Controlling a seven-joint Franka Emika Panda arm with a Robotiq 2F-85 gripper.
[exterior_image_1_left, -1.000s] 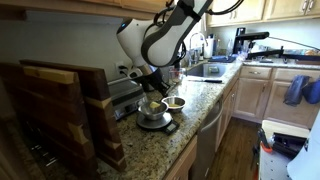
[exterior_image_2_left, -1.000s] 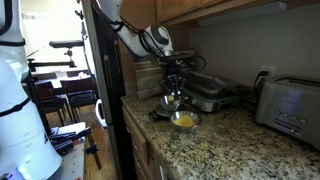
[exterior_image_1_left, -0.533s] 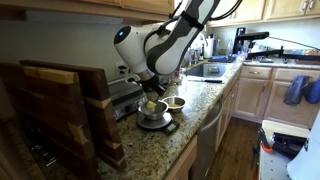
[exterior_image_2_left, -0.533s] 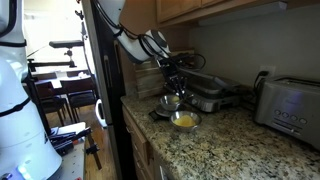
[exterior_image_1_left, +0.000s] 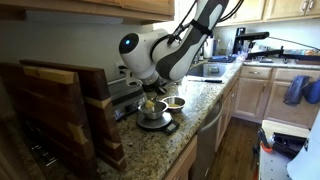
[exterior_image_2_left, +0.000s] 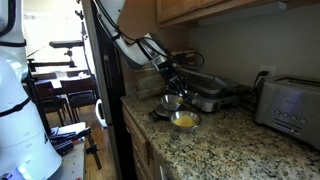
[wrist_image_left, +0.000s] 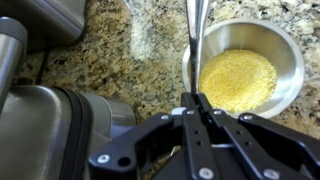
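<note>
Spoon (wrist_image_left: 193, 42) between jaws, at bowl (wrist_image_left: 297, 46) rim

No legible text, label or brand — not on any appliance or surface.

A speckled granite countertop (exterior_image_1_left: 150, 152) is flanked by pale wooden cabinets (exterior_image_1_left: 256, 96) above a wood floor (exterior_image_1_left: 236, 150), a toaster (exterior_image_2_left: 290, 110) is set against the wall, and daylight is admitted by a window (exterior_image_2_left: 50, 25).

Speckled granite table (exterior_image_1_left: 150, 150) w/ kitchen gear.
On it: steel bowl (wrist_image_left: 245, 70) of yellow powder, 2nd bowl (exterior_image_2_left: 170, 101) on dark base (exterior_image_1_left: 160, 126) just beside, grill press (exterior_image_2_left: 212, 96) behind, toaster (exterior_image_2_left: 290, 110) by wall, wooden boards (exterior_image_1_left: 60, 110).
</note>
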